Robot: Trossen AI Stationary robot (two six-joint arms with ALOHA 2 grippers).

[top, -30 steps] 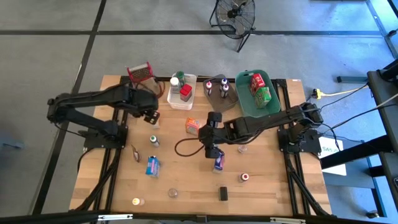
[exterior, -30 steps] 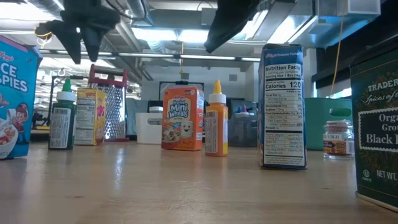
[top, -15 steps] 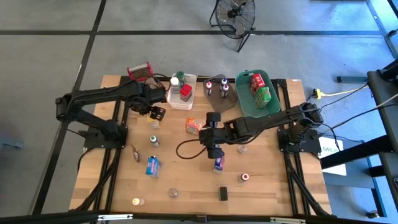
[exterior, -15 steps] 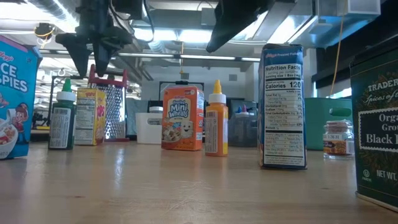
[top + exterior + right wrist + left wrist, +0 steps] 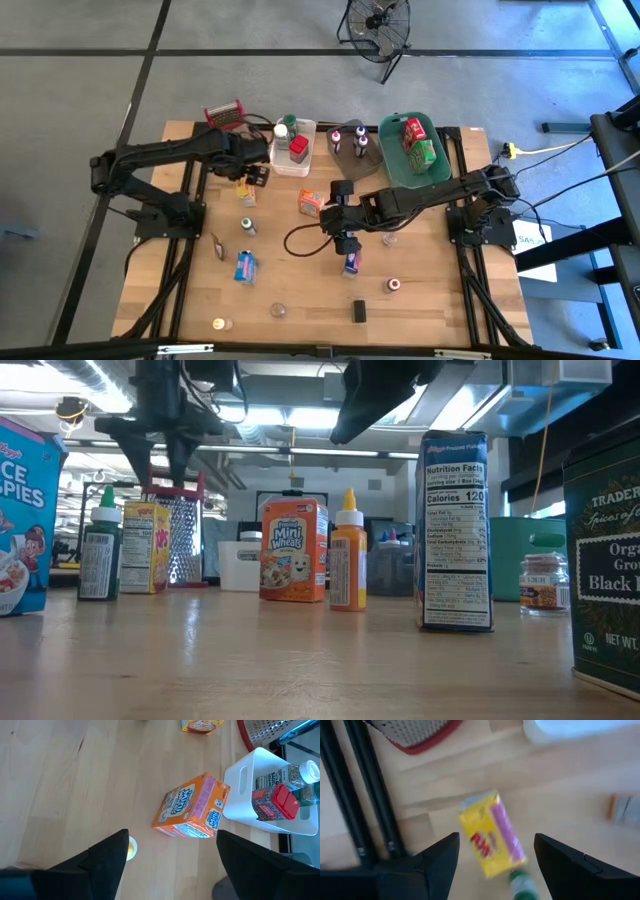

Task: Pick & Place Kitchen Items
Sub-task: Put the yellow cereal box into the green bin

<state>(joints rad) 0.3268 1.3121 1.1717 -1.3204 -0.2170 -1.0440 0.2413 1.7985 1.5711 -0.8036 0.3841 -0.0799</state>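
Kitchen items are partly sorted: several sit in the white bin (image 5: 292, 148) and green bin (image 5: 413, 150), roughly ten remain on the tabletop (image 5: 300, 290). My left pincer (image 5: 255, 180) hangs open and empty above the yellow box (image 5: 490, 832); right pincer (image 5: 345, 243) open, apparently empty.

Bright, even light; left-wrist blur

Bare wood around yellow box (image 5: 491, 834), green-capped bottle (image 5: 522, 885) close by, grater (image 5: 415, 732) near
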